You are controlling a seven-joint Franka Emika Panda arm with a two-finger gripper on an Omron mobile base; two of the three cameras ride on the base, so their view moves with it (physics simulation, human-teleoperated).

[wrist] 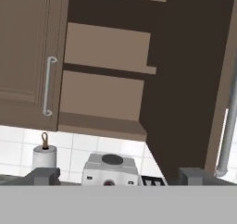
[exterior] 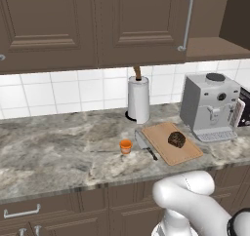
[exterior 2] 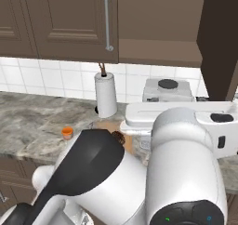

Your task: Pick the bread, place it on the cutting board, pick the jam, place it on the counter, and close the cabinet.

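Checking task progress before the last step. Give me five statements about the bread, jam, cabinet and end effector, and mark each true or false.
1. The bread lies on the cutting board. True.
2. The jam stands inside the cabinet. False: it stands on the counter, left of the board.
3. The cabinet door is shut. False: it hangs open, with bare shelves showing.
4. A knife lies between jam and board. True.
5. The end effector holds the jam. False: nothing sits between its fingertips; it faces the open cabinet.
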